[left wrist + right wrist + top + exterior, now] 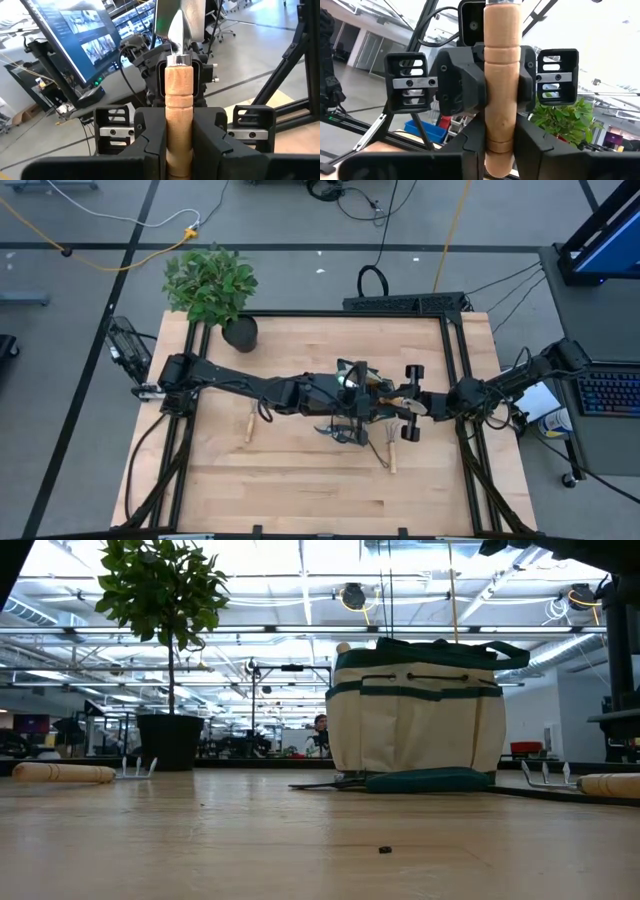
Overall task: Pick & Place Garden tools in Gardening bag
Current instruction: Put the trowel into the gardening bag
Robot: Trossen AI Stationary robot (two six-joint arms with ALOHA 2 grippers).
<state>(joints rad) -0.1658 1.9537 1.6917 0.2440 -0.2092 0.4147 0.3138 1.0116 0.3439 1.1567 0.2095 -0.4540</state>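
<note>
A trowel stands upright above the table's middle, its metal blade (pixel 177 30) up and its wooden handle (pixel 502 75) below. My left gripper (pixel 179 150) and my right gripper (pixel 501 155) face each other, both shut on that handle. In the high view they meet at the table's middle, the left gripper (pixel 360 388) beside the right gripper (pixel 395 395). The gardening bag (pixel 415 705) stands on the table under them, a wooden knob (pixel 343 648) sticking out of its top. Two wooden-handled pronged tools (pixel 250 423) (pixel 391 450) lie flat on the table. My left gripper pinches the trowel's wooden handle (pixel 178 117) between its two fingers, coming level from the table's left and lying across the handle. The trowel stands upright in the hold, blade up, clear of the table. My right gripper pinches the same handle near its rounded butt end (pixel 500 162), below the left gripper's fingers (pixel 462 82). It comes from the table's right, slanting a little upward, across the handle.
A leafy plant (pixel 210 280) in a black pot (pixel 240 332) stands at the table's far left. A flat dark green item (pixel 425 780) lies in front of the bag. A black frame (pixel 460 350) borders the tabletop. The near part of the table (pixel 300 500) is bare wood.
</note>
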